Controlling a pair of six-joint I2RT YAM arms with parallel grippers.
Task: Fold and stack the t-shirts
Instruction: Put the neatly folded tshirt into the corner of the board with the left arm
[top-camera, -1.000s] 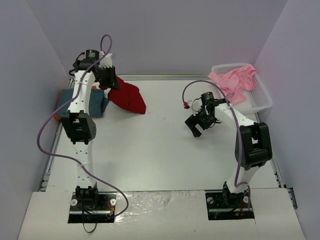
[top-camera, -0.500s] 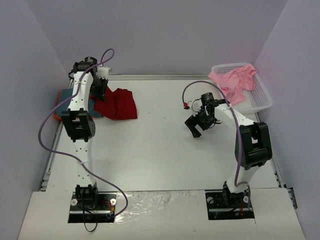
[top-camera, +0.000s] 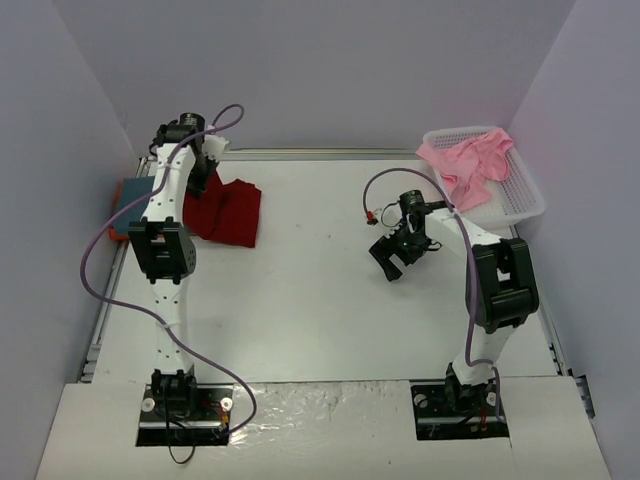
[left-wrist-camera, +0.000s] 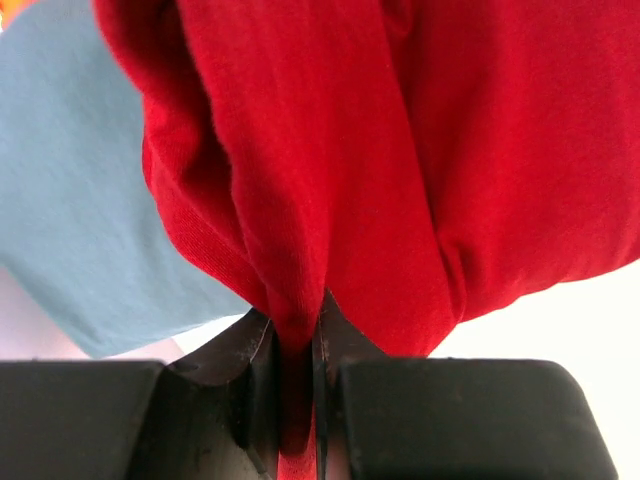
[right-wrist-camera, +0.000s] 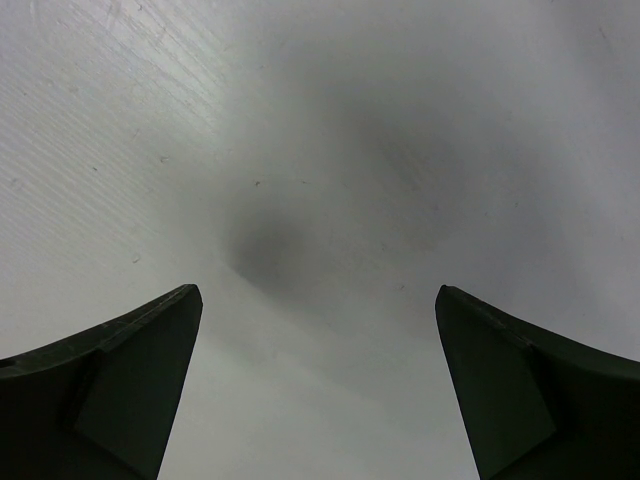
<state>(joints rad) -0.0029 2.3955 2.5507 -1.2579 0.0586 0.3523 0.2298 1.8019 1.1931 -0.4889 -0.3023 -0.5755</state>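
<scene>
White table (top-camera: 320, 290): pink t-shirt (top-camera: 465, 160) drapes from lattice basket (top-camera: 525, 195)

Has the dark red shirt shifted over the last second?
Yes. The dark red shirt, pinched by the left gripper, has been dragged left, toward the teal-blue shirt at the table's left edge.

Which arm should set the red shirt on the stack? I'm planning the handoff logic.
Left. Its claw is shut on the dark red shirt, right beside the teal shirt at the table's left edge. The right claw hangs open and empty over bare table, far across.
</scene>
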